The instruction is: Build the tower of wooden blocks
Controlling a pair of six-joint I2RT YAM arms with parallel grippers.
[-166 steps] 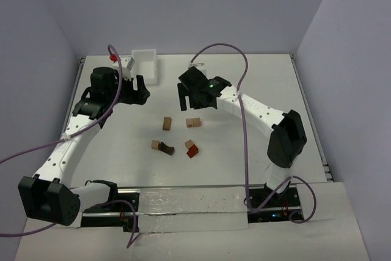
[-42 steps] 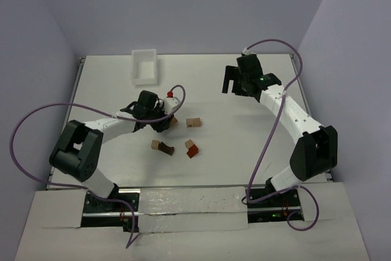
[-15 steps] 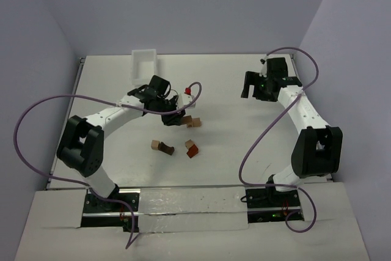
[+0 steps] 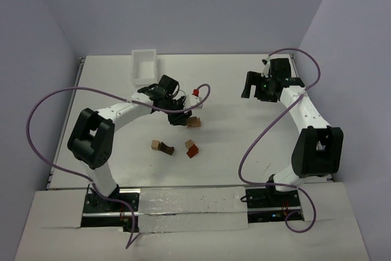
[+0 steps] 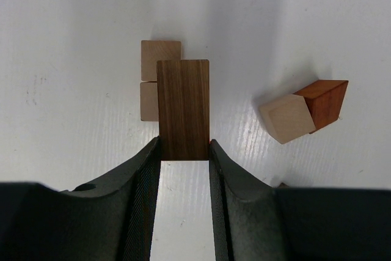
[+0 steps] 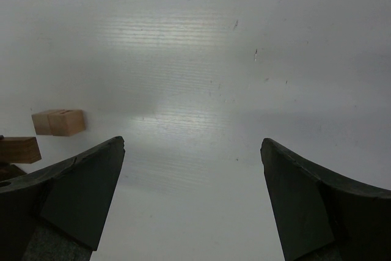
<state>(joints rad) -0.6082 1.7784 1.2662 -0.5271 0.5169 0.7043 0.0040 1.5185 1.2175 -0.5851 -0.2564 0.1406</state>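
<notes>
A dark brown block is gripped by its near end in my left gripper, which is shut on it. The block hangs over the right side of two light tan cubes lying end to end; I cannot tell whether it touches them. In the top view the left gripper sits just left of that tan pair. A tan cube against a reddish-brown block lies to the right. My right gripper is open over bare table at the far right, its jaws wide apart around nothing.
A tan and dark brown pair of blocks and the reddish-brown block lie nearer the arm bases. A white bin stands at the far left. The left arm's purple cable loops over the arm itself.
My left gripper has picked up the dark brown block and carried it right, to the tan pair. The right arm has swung away to the far right and now holds still.
</notes>
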